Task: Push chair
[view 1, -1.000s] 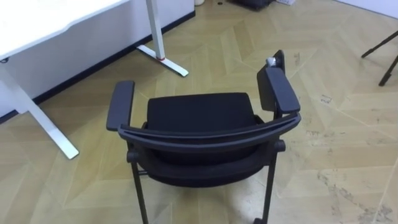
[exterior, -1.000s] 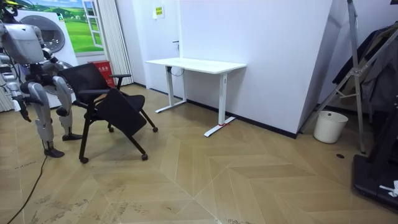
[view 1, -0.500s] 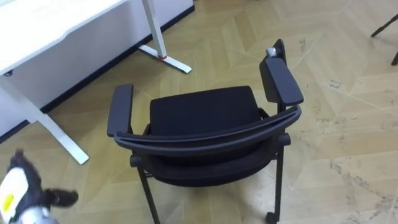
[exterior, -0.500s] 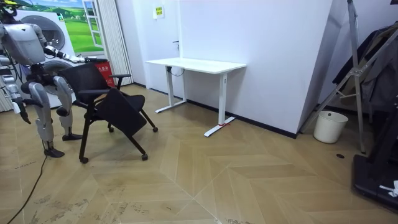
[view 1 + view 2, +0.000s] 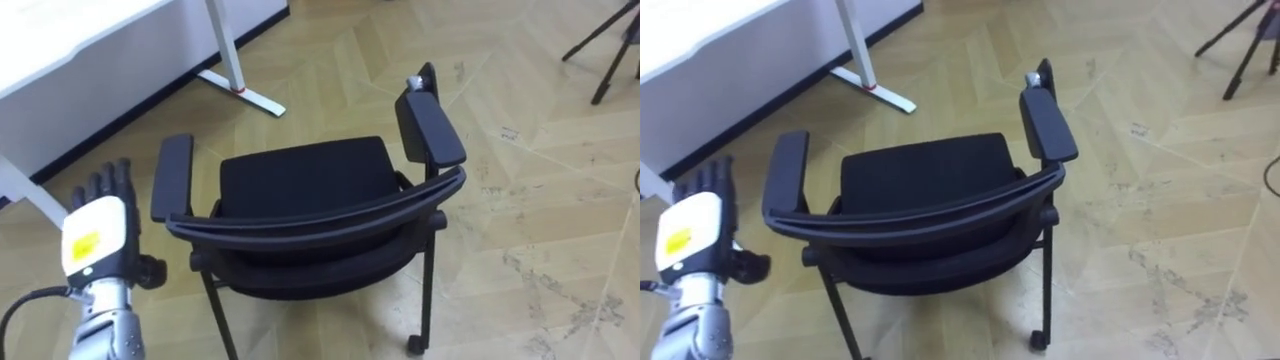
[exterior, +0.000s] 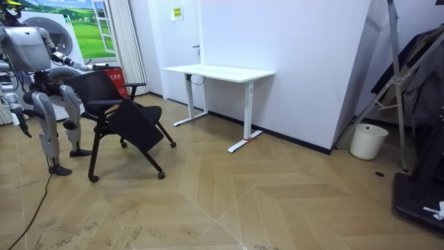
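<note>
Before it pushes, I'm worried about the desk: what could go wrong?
1. The left hand is open beside the chair's left armrest, not touching. A push from that one side could swing the chair round instead of rolling it straight.
2. The desk has a foot on the floor ahead. A chair leg may catch on it.

The wooden floor (image 5: 520, 200), scuffed on the right, carries a black chair (image 5: 300, 185) standing upright in the near middle. Far left, a white desk (image 5: 240, 92) plants its flat foot on the boards. Dark stand legs (image 5: 600, 40) rest far right.
</note>
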Motion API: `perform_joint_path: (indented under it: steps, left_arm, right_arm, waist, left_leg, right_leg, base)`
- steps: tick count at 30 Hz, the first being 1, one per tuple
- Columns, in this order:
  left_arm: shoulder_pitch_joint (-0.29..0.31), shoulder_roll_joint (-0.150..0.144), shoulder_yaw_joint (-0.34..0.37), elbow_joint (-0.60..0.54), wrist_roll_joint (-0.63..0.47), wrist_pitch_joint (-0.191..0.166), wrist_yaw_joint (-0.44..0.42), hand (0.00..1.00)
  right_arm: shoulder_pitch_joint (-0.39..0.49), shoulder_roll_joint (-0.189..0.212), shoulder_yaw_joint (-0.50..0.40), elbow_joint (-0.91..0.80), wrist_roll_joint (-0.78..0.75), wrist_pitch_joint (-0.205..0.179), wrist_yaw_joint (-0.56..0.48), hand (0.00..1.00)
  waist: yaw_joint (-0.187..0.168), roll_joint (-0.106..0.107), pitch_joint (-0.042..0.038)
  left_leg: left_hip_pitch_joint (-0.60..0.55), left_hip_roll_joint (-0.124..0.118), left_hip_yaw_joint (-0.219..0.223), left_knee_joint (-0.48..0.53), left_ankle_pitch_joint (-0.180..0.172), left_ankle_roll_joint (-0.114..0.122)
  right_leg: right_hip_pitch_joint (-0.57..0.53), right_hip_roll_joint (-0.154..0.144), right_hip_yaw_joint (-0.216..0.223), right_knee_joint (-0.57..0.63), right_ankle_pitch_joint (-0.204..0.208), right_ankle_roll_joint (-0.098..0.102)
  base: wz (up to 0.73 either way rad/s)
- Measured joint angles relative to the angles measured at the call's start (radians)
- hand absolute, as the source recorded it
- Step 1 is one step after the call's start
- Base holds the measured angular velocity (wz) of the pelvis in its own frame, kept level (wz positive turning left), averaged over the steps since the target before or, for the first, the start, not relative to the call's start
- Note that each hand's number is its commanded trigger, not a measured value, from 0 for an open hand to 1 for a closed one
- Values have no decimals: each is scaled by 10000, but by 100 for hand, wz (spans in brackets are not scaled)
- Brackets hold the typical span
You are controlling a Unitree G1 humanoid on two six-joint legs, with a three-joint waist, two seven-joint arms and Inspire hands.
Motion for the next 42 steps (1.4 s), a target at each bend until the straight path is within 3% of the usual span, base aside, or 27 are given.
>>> perform_joint_path:
  steps: [5,11,24,31,42]
  left_arm:
    - [-5,-4,-278,-5,12,12,-25,0]
    - [-1,51,-698,-259,18,209,-61,0]
    - [-3,125,-1014,-580,69,383,-204,0]
    - [-29,123,-1342,-703,472,610,-297,0]
    - [-50,113,-1696,-854,1076,889,-583,0]
  right_arm:
    - [-18,35,4,16,26,-55,37,0]
    - [-114,29,270,116,55,-57,-47,0]
    - [-236,30,302,457,105,-62,-158,0]
    - [-240,31,427,460,259,-60,-157,0]
    - [-371,-56,683,544,552,-64,-143,0]
  waist:
    - [-195,108,-17]
    - [-231,-8,55]
    - [-382,-15,61]
    - [-395,69,22]
    - [-425,224,61]
  left_leg:
    - [10,-3,-2,-4,0,0]
    - [21,-8,-40,-4,1,1]
    - [20,-13,-35,6,2,2]
    - [3,-11,-33,3,2,2]
    - [-67,-16,-31,5,3,4]
  right_leg:
    - [9,2,37,-4,0,0]
    - [36,2,4,-7,1,-1]
    - [32,2,8,-39,-1,1]
    - [32,2,8,-19,1,-1]
    - [-25,-1,5,-25,0,0]
  base:
    - [0]
    - [2]
    - [0]
    - [0]
    - [0]
